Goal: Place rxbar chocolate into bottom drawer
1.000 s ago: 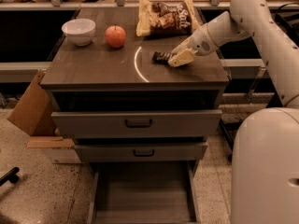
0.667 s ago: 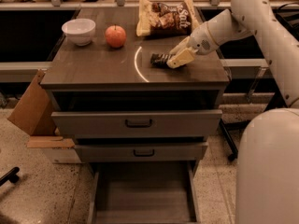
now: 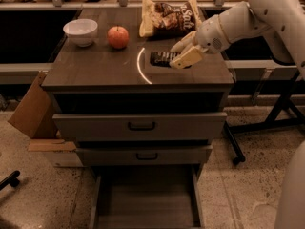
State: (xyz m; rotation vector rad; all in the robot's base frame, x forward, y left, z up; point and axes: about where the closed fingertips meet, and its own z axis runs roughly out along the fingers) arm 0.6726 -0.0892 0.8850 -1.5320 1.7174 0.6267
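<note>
The rxbar chocolate [image 3: 160, 57], a small dark bar, lies flat on the wooden cabinet top [image 3: 95, 68], right of centre. My gripper [image 3: 184, 52] comes in from the right and its two pale fingers sit on either side of the bar's right end, closed on it. The bar rests on the top. The bottom drawer [image 3: 145, 204] is pulled out at floor level below the cabinet front, with a bare grey floor.
A white bowl [image 3: 81, 31] and a red apple [image 3: 117, 36] stand at the back left of the top. A yellow-and-brown chip bag [image 3: 169, 15] lies just behind the bar. Two upper drawers [image 3: 141, 126] are shut. A cardboard box [image 3: 31, 111] leans at the left.
The gripper has moved up and closed.
</note>
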